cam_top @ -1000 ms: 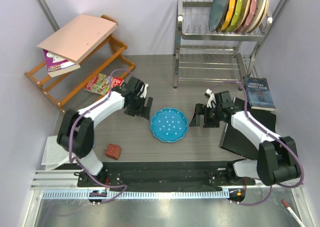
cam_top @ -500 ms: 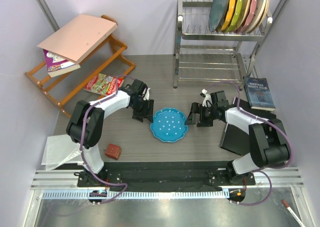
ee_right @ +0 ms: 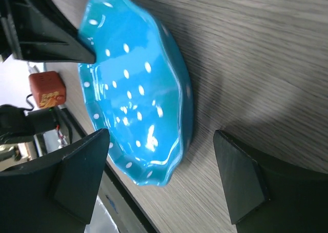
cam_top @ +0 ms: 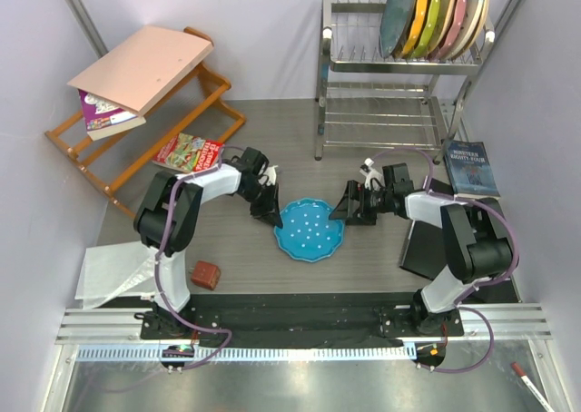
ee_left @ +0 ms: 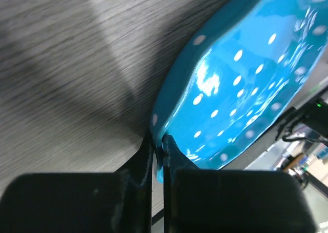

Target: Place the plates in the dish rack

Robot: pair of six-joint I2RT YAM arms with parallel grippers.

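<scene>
Grips the left rim of the blue plate (cam_top: pixel 309 231), mid-table, with the left gripper (cam_top: pixel 270 214) clenched tight. Poses the right gripper (cam_top: pixel 349 211) spread wide just beside the right rim, not gripping. Farther back and right: needs lifting toward the dish rack (cam_top: pixel 381 122), racked plates (cam_top: pixel 436 13) on top tier.

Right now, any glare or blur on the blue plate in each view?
Top external: sharp, evenly lit, no strong glare on the plate, only glints on the rack. Left wrist: table smeared and soft, bright reflections on the plate's glaze. Right wrist: white glare patches inside the plate, table grain soft.
</scene>
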